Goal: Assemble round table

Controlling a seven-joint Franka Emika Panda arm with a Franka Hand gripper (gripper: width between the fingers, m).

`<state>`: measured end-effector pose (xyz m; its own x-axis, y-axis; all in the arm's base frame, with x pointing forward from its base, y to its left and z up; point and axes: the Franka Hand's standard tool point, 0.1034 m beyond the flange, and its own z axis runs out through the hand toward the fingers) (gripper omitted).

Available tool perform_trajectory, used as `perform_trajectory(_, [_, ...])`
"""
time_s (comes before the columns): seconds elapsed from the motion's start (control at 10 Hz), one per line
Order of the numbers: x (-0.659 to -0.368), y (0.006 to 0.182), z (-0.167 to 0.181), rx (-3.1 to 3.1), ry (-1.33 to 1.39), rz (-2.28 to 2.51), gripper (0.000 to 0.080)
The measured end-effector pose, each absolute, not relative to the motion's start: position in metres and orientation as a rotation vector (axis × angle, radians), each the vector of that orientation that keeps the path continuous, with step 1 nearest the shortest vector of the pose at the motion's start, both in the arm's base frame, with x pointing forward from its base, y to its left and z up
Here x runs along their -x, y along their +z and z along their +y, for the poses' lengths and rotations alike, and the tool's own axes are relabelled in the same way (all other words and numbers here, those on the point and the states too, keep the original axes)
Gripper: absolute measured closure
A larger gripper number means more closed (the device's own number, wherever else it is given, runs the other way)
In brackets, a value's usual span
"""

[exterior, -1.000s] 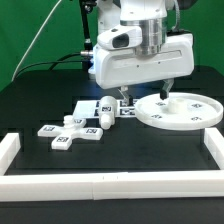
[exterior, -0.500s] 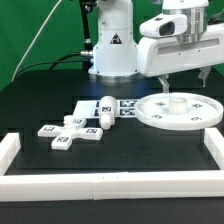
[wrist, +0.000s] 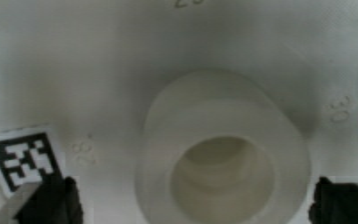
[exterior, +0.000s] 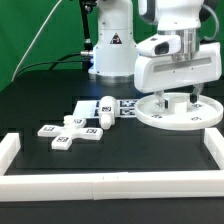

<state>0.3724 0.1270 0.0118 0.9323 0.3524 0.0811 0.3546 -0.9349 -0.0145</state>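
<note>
Jaws spread over the disc (exterior: 149, 116), hub (wrist: 220, 150) off centre

My gripper (exterior: 179, 103) hangs above the disc with the raised hub between my fingers (wrist: 51, 203) and bare disc either side of it. Black table (exterior: 140, 155) in front of the disc is free; the leg (exterior: 104, 107) and cross base (exterior: 68, 131) crowd the exterior view's left, and white rails (exterior: 110, 186) fence the edges.
</note>
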Motion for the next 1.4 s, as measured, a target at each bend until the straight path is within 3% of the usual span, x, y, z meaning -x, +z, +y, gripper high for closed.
perform_trajectory(0.2, [-0.369,0.007,0.126,3.061,-0.107,-0.563,0.0151])
perform_trajectory(0.3, [-0.369,0.007,0.126,3.061,-0.107,-0.563,0.0237])
perform_trajectory(0.4, [-0.369,0.007,0.126,3.061,-0.107,-0.563,0.0373])
perform_trajectory(0.8, [-0.370,0.008,0.126,3.061,-0.100,-0.566,0.0399])
perform_trajectory(1.1, [-0.402,0.053,0.102,3.047,0.001,-0.630,0.0399])
perform_trajectory(1.3, [-0.429,0.068,0.093,3.041,0.027,-0.621,0.0397])
perform_trajectory(1.4, [-0.428,0.067,0.093,3.041,0.027,-0.623,0.0397])
